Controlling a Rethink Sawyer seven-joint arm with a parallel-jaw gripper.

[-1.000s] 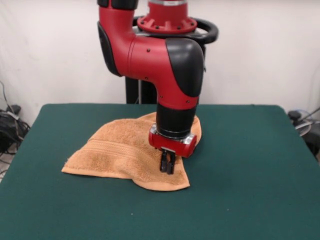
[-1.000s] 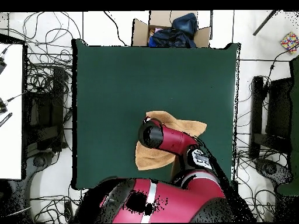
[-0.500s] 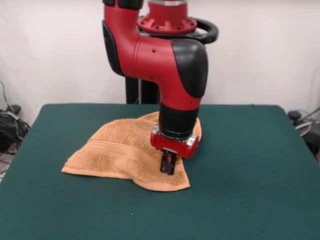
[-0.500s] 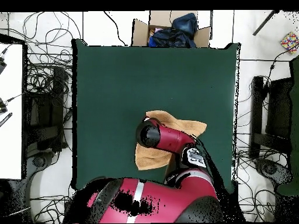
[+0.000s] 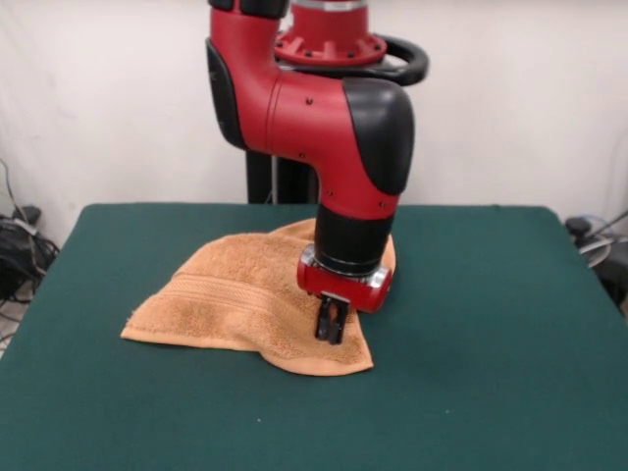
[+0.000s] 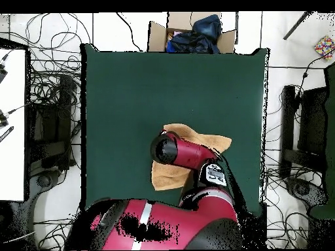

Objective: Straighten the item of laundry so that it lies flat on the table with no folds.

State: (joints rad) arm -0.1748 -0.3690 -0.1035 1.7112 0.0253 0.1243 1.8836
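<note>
The orange-tan towel [image 5: 231,294] lies rumpled on the green table [image 5: 491,314], left of centre, with folds and a stripe band facing the front. In the overhead view the towel [image 6: 167,176] shows partly under the arm, on the table [image 6: 163,85]. My gripper [image 5: 330,332] points straight down over the towel's front right part, its tips at the cloth's surface. Its fingers stand close together, shut. I cannot tell whether cloth is pinched between them. The arm hides the gripper in the overhead view.
A cardboard box [image 6: 190,36] with dark cloth stands beyond the table's far edge in the overhead view. Cables lie on the floor around the table. The robot's pedestal [image 5: 270,177] stands behind the table.
The upper arm has swung slightly to the right in the front view. The gripper stays at almost the same spot on the towel. The towel has not moved.
</note>
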